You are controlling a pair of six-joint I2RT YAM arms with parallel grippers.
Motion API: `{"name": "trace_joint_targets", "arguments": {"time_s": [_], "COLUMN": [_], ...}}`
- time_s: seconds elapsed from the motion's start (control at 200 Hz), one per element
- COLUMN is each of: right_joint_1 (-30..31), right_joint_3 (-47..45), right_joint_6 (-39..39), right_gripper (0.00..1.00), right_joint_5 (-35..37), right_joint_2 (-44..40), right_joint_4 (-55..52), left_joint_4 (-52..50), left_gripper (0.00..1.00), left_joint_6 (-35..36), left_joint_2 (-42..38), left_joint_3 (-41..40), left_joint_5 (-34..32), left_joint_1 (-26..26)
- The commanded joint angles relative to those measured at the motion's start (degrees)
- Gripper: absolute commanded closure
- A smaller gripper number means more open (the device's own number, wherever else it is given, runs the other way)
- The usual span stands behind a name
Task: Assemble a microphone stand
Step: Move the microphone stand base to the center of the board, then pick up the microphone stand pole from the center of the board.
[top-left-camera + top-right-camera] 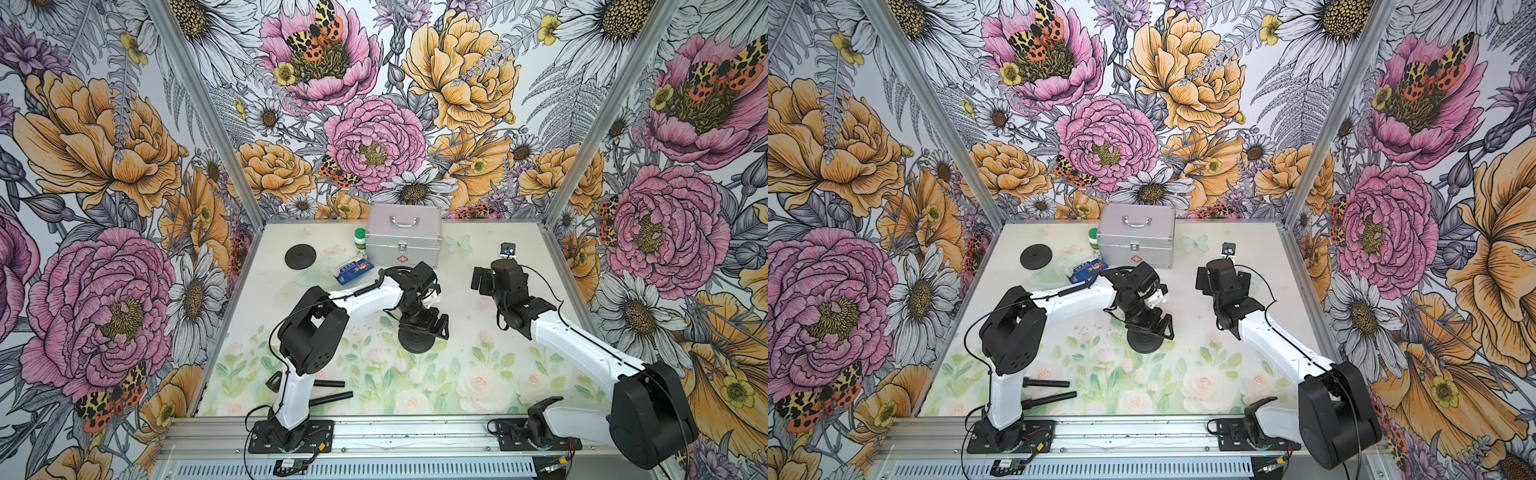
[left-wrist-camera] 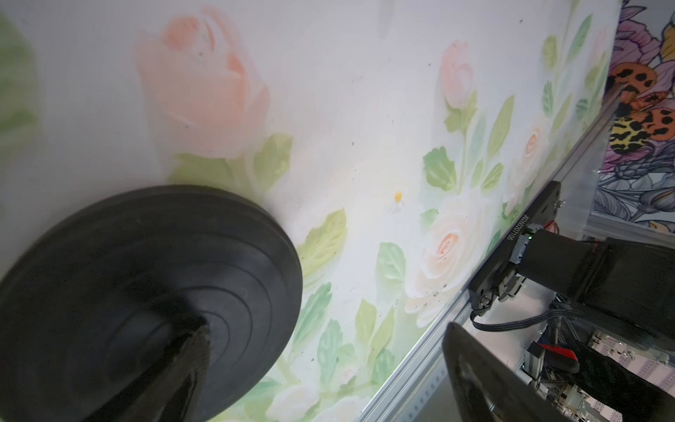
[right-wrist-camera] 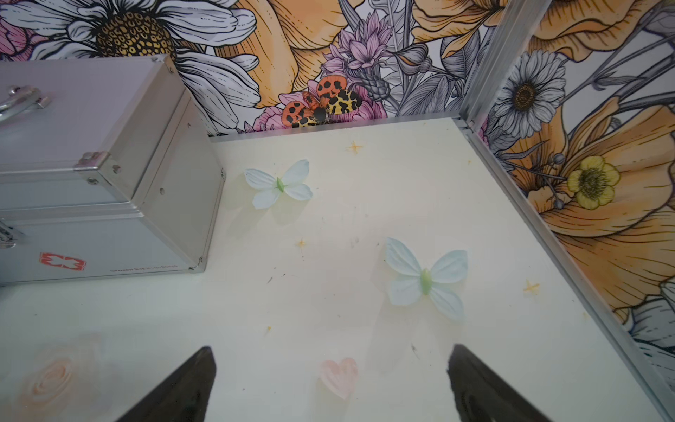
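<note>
Looking down, I find my left hand (image 1: 426,328) spread wide over the round black base (image 1: 417,343), which lies flat, ridged face up, near the tabletop's centre; one finger (image 2: 164,365) crosses its middle. A second base (image 1: 300,256) lies toward the far left corner. Two poles (image 1: 332,398) lie by the near left corner, long axes running left to right. My right hand (image 3: 328,369) hangs spread, empty.

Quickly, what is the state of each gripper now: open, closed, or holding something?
Left gripper: open, right at the black round base, not gripping it.
Right gripper: open, holding nothing.
</note>
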Motion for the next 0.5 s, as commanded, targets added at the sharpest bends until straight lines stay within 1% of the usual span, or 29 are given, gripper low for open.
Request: {"name": "trace_joint_targets", "arguments": {"time_s": [0.0,0.05,0.09,0.125,0.135,0.18,0.31,0.345,0.385,0.435,0.46,0.495], "right_joint_1": [0.0,-0.3,-0.1,-0.1,0.0,0.4,2.3,3.3,4.5,6.1,7.2,9.2], "right_joint_3": [-1.1,-0.6,0.1,0.4,0.5,0.4,-0.2,-0.7,-1.6,-2.3,-2.5,-2.2], "right_joint_6": [0.0,-1.2,-3.4,-6.8,-7.9,-12.7,-19.6,-21.1,-22.8,-26.8,-29.2,-32.0], "right_gripper": [0.00,0.00,0.00,0.00,0.00,0.00,0.02,0.02,0.03,0.07,0.08,0.08], "right_joint_5": [3.5,2.3,-1.1,-7.5,-10.2,-19.9,-34.5,-36.7,-39.0,-43.9,-46.1,-47.0], "right_joint_2": [1.3,2.4,3.0,2.9,2.9,2.2,1.0,0.8,0.9,1.3,1.8,2.9], "right_joint_4": [-0.6,-0.6,-0.3,0.3,0.6,1.8,5.6,7.5,10.0,12.3,12.9,13.1], "left_joint_4": [0.2,0.1,0.1,0.1,0.1,0.1,0.1,0.0,-0.5,-0.8,-0.9,-0.9], "left_gripper": [0.01,0.01,0.01,0.01,0.01,0.01,0.01,0.01,0.01,0.01,0.01,0.01], "left_joint_6": [3.0,3.0,3.0,2.7,2.7,2.3,-0.5,-1.6,-2.5,-3.8,-4.5,-5.8], "left_joint_2": [-2.2,-4.9,-7.4,-9.3,-11.1,-14.4,-22.7,-24.9,-27.7,-30.8,-32.1,-33.4], "left_joint_3": [0.4,-0.4,-1.0,-1.7,-1.9,-2.9,-7.5,-9.4,-11.5,-14.2,-15.5,-17.2], "left_joint_5": [3.1,2.3,1.3,0.6,0.5,0.0,-2.6,-5.2,-10.0,-15.9,-17.5,-18.2], "left_joint_1": [1.6,3.0,4.4,5.8,6.3,8.8,19.2,22.4,25.9,30.2,32.7,36.6]}}
